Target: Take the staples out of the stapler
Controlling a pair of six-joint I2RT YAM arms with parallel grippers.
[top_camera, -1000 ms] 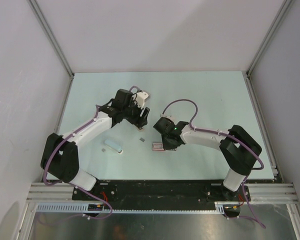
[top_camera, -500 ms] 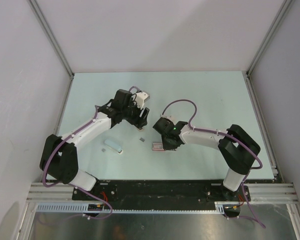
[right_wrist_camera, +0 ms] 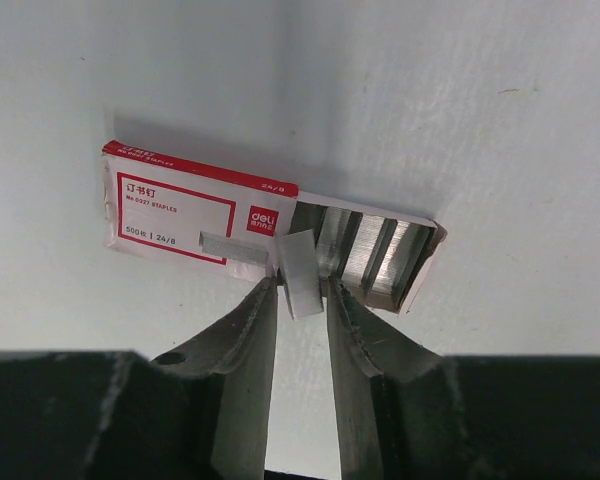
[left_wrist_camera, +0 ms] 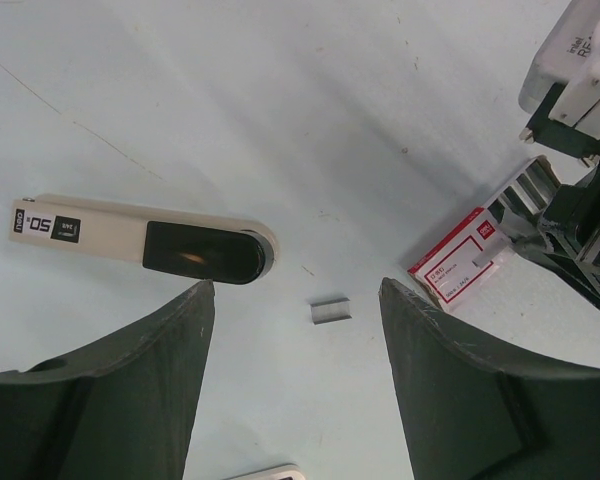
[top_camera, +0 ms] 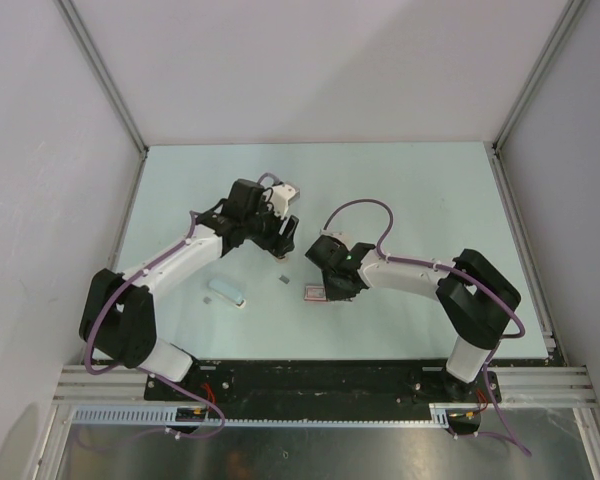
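Observation:
The stapler (top_camera: 226,293) is a white bar with a dark end, lying flat left of centre; it also shows in the left wrist view (left_wrist_camera: 140,238). My left gripper (left_wrist_camera: 295,290) is open and empty above a loose grey staple strip (left_wrist_camera: 330,311), which the top view shows too (top_camera: 283,279). My right gripper (right_wrist_camera: 302,285) is slightly open around a staple strip (right_wrist_camera: 302,268) at the open end of a red-and-white staple box (right_wrist_camera: 205,212). Another strip (right_wrist_camera: 235,247) lies on the box. The box holds more staples (right_wrist_camera: 375,255).
The staple box (top_camera: 316,293) lies near the table's middle, under my right gripper (top_camera: 327,283), and shows in the left wrist view (left_wrist_camera: 458,262). My left gripper (top_camera: 280,240) hovers just behind the loose strip. Walls enclose the table (top_camera: 430,190) on three sides.

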